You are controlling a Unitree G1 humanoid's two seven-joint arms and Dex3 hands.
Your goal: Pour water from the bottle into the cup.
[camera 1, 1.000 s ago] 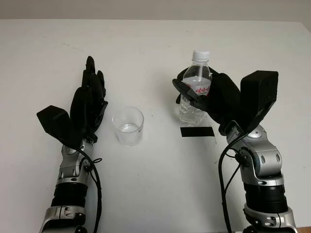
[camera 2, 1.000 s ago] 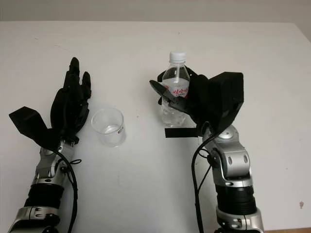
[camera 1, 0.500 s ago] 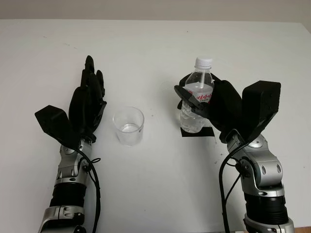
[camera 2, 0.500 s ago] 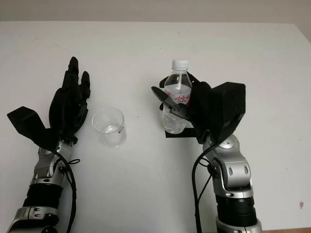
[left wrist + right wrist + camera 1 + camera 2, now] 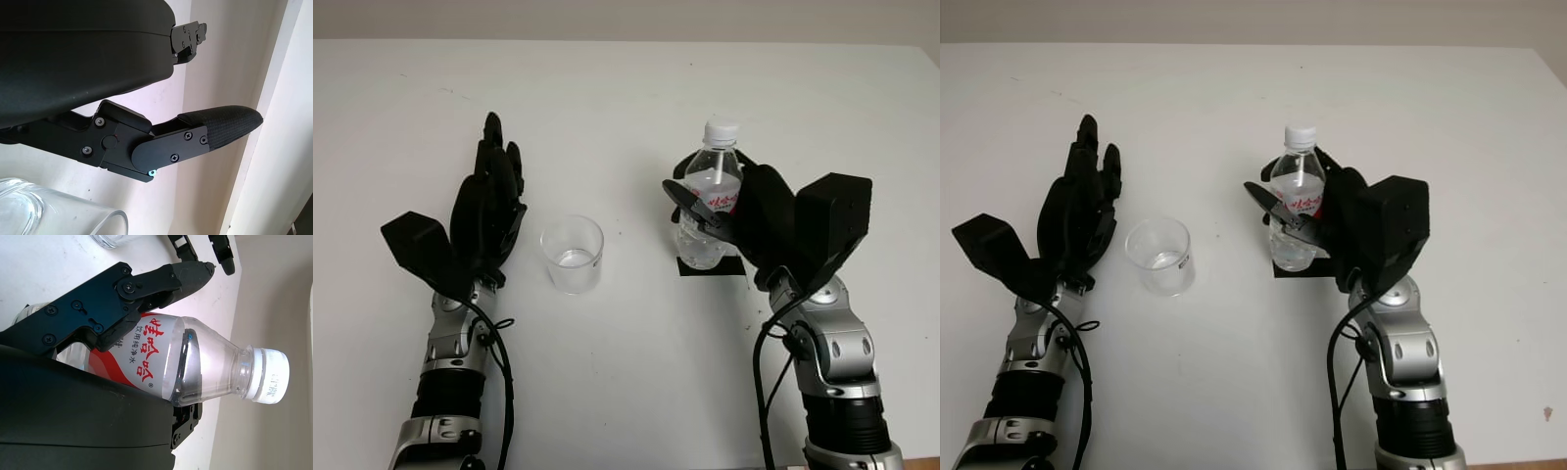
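Bottle [image 5: 709, 210] in right robot hand [image 5: 736, 211], slightly lower than before

Both hands are matte black: the left hand [image 5: 487, 211] and right hand [image 5: 749, 211] each have a smooth rounded shell and jointed fingers. A black box [image 5: 414, 245] juts from the left wrist and a larger one [image 5: 832, 220] from the right. Below each hand the forearm is a silver metal casing [image 5: 837, 338] with round bolts, then a ribbed black collar [image 5: 844, 421]. A thin black cable [image 5: 762, 377] loops beside each forearm. Up close, the finger links [image 5: 146, 147] carry small cross-head screws, and the fingertip pad [image 5: 230, 125] is textured
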